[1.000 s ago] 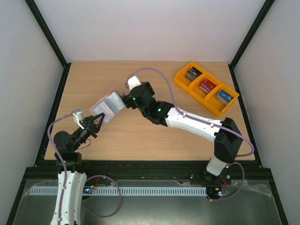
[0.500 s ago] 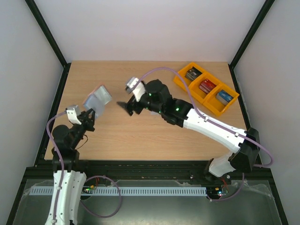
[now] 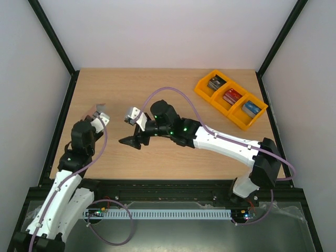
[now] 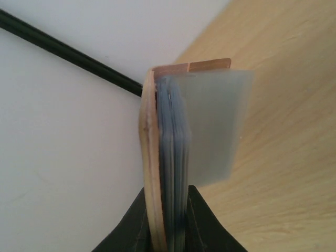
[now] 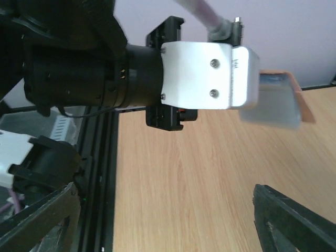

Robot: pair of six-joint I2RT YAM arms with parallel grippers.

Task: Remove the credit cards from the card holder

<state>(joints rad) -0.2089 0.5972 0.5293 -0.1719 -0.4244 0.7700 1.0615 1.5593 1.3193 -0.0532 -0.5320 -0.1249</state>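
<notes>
In the left wrist view the card holder (image 4: 168, 131) stands edge-on, pinkish-tan on the left and light blue on the right. A pale grey-blue flap sticks out to its right. My left gripper (image 4: 167, 223) is shut on its lower end. From above, only a tan corner of the card holder (image 3: 98, 107) shows past the left wrist, near the table's left side. My right gripper (image 3: 130, 140) is open and empty, high over the table a short way right of the holder. Its fingers (image 5: 294, 220) frame bare wood, and the card holder (image 5: 278, 102) shows beyond them. No credit cards can be told apart from the holder.
An orange bin (image 3: 247, 124) with three compartments holding dark, red and blue boxes sits at the back right. Black frame posts and white walls enclose the table. The left arm's wrist and white camera housing (image 5: 210, 73) fill the upper part of the right wrist view.
The left arm has pulled the card holder back and to the left, away from the right gripper. The right gripper has left the holder and swung toward the near left, empty.
</notes>
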